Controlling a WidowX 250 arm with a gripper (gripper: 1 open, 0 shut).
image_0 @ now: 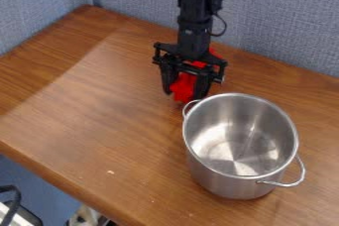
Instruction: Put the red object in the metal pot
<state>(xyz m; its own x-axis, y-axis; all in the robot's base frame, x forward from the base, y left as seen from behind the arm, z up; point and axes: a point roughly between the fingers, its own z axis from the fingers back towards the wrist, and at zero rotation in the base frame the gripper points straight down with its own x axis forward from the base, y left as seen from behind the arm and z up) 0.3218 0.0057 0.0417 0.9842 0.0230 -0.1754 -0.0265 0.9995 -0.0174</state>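
The red object [181, 88] is held in the gripper just off the table, behind and left of the metal pot [241, 147] (shiny, straight-sided, a loop handle either side), which is sitting upright, mouth open.

- The table [93, 81] bears the metal pot [240, 145] at its right, toward the near edge.
- The red object [183, 88] sits just behind and left of the pot's rim, between the gripper's [187, 82] fingers.
- The arm rises from the gripper toward the back.
- A wall [279, 12] stands behind the table.
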